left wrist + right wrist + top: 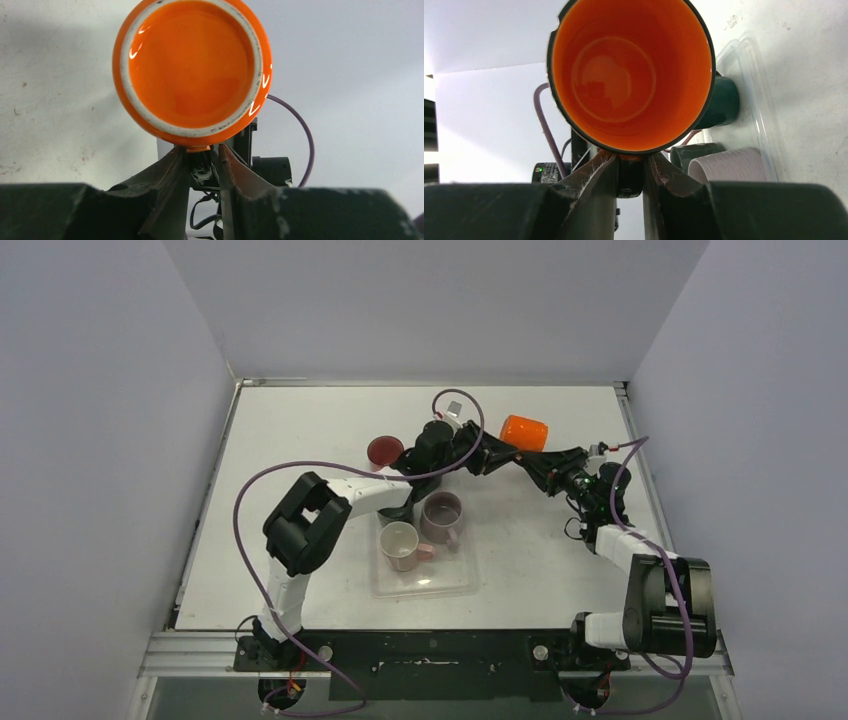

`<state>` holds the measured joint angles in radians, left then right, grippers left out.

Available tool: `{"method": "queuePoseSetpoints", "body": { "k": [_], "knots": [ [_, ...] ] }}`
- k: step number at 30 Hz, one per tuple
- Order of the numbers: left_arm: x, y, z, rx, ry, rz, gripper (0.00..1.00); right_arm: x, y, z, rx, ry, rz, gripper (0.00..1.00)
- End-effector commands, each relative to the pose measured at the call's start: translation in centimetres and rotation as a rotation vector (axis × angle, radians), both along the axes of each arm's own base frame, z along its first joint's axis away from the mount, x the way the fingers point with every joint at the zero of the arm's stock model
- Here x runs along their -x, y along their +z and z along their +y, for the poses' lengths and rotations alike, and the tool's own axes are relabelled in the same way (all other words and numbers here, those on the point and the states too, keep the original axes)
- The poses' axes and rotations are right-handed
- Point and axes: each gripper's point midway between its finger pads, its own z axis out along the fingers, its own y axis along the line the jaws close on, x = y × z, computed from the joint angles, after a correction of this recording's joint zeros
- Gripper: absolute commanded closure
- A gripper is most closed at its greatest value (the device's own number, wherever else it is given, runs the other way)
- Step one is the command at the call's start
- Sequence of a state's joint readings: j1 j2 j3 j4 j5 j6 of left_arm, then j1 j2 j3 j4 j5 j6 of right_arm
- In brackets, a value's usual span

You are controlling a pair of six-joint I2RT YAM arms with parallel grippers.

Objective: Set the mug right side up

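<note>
orange mug [524, 432] sits upper centre-right of the top view, on its side, between both arms. left gripper [202, 150] is letting go of the handle below the base. right gripper [630, 156] looks pinched on the same handle from the mouth side. Glazed ceramic: rigid, fairly heavy, slick, chips if dropped. The handle is the best hold, but a thin pinch may let it swing. The handle is mostly hidden by the fingers, and the mug clears the table.
</note>
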<state>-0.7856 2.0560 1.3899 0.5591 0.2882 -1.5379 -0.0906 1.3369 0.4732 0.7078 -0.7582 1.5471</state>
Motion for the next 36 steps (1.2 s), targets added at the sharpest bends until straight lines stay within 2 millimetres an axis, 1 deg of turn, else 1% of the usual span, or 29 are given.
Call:
{"method": "queuePoseSetpoints", "body": {
  "k": [1, 2, 3, 4, 6, 8, 10, 11, 12, 13, 14, 15, 16, 17, 21, 23, 26, 28, 31, 36],
  "knots": [
    [2.0, 8.3, 0.9, 0.024, -0.052, -0.244, 0.66, -1.3, 5.2, -0.9, 0.173, -0.055, -0.251, 0.95],
    [2.0, 8.4, 1.0, -0.029, -0.065, -0.274, 0.59, -1.4, 5.6, -1.2, 0.224, -0.070, -0.272, 0.95],
    [1.9, 7.8, 1.3, -0.106, -0.067, -0.283, 0.51, -1.3, 5.8, -1.4, 0.254, -0.076, -0.275, 0.95],
    [1.8, 7.2, 1.8, -0.181, -0.062, -0.296, 0.45, -1.3, 6.2, -1.6, 0.296, -0.086, -0.281, 0.95],
    [1.6, 6.6, 3.1, -0.278, -0.038, -0.328, 0.36, -1.4, 6.4, -2.0, 0.384, -0.092, -0.280, 0.95],
    [1.3, 6.0, 4.6, -0.349, -0.011, -0.349, 0.31, -1.3, 6.2, -2.1, 0.458, -0.090, -0.266, 0.95],
    [0.8, 5.2, 6.5, -0.431, 0.022, -0.362, 0.27, -1.1, 5.9, -1.7, 0.497, -0.075, -0.260, 0.95],
    [0.9, 4.3, 7.5, -0.477, 0.021, -0.350, 0.27, -1.0, 5.7, -1.5, 0.527, -0.064, -0.253, 0.95],
    [0.6, 4.0, 8.6, -0.516, 0.040, -0.356, 0.26, -0.6, 5.2, -1.1, 0.562, -0.048, -0.233, 0.95],
    [0.5, 4.1, 9.6, -0.552, 0.061, -0.366, 0.26, -0.4, 4.8, -0.9, 0.607, -0.035, -0.224, 0.95],
    [0.4, 3.8, 11.0, -0.605, 0.082, -0.373, 0.26, 0.1, 4.5, -0.1, 0.650, -0.011, -0.220, 0.95],
    [0.3, 4.0, 12.2, -0.651, 0.114, -0.389, 0.25, 0.4, 4.3, -0.2, 0.699, -0.009, -0.216, 0.95],
    [0.3, 4.7, 13.6, -0.688, 0.146, -0.414, 0.24, 1.1, 3.8, 0.3, 0.748, 0.018, -0.202, 0.95],
    [0.2, 4.9, 15.0, -0.731, 0.179, -0.428, 0.24, 1.7, 3.4, 0.5, 0.793, 0.034, -0.198, 0.95],
    [0.3, 5.0, 20.9, -0.873, 0.298, -0.436, 0.23, 4.9, 1.3, 1.6, 0.951, 0.120, -0.200, 0.95],
    [0.5, 5.2, 23.7, -0.916, 0.361, -0.439, 0.23, 6.7, 0.3, 2.3, 1.014, 0.158, -0.204, 0.95],
    [1.1, 5.3, 27.2, -0.951, 0.443, -0.430, 0.22, 9.1, -0.4, 3.0, 1.079, 0.195, -0.225, 0.95],
    [1.3, 5.1, 29.2, -0.960, 0.481, -0.410, 0.21, 10.3, -0.8, 3.4, 1.106, 0.227, -0.234, 0.95],
    [1.5, 4.7, 31.5, -0.972, 0.523, -0.377, 0.21, 11.8, -1.2, 4.1, 1.143, 0.292, -0.248, 0.95],
    [1.8, 4.8, 33.7, -0.989, 0.569, -0.357, 0.21, 14.7, -1.6, 6.2, 1.198, 0.457, -0.321, 0.95]
  ]
}}
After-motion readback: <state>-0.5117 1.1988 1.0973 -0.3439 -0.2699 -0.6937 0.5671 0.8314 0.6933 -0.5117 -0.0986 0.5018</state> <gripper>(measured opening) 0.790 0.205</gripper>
